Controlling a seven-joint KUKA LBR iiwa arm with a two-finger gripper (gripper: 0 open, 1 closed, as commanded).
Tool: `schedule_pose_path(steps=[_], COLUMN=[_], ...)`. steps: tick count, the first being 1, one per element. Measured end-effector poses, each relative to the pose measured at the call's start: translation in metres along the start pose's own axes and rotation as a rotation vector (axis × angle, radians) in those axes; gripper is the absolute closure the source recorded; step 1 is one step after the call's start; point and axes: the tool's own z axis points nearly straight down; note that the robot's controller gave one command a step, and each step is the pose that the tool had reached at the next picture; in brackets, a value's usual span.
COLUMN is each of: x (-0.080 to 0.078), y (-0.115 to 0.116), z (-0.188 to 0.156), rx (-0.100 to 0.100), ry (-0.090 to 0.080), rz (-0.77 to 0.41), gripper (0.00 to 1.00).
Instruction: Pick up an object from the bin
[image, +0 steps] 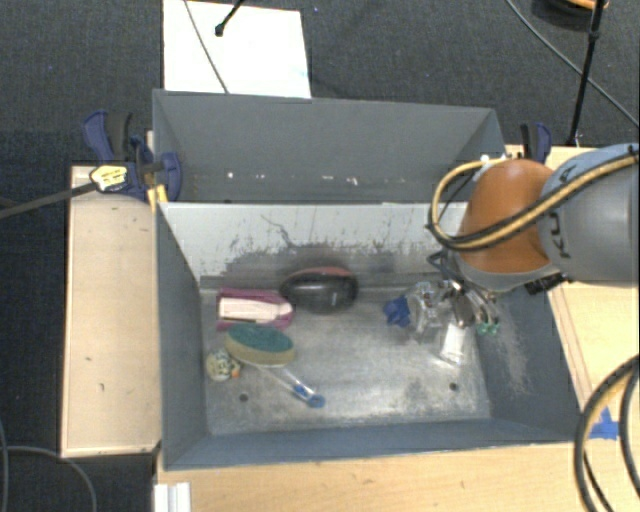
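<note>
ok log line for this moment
gripper low, bin right side | nearest: small blue thing, white thing | held: cannot tell | left: black oval, pink box, green brush

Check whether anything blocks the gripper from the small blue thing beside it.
Nothing visible does. The gripper sits right beside the small blue thing on the bin floor; the white piece lies off that line.

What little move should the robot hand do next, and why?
Probably ease a little toward the view's left and down. The hand sits low at the right side of the bin, and the small blue thing lies right beside it, the nearest thing. The black oval thing and green brush lie farther off.
</note>
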Motion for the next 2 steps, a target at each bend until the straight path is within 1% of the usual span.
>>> schedule_pose_path(steps=[1, 2], x=[0.003, 0.015], y=[0.000, 0.068], z=[0.002, -0.118], rx=[0.000, -0.002], ry=[0.009, 0.004], rz=[-0.003, 0.140], gripper=[0.00, 0.00])
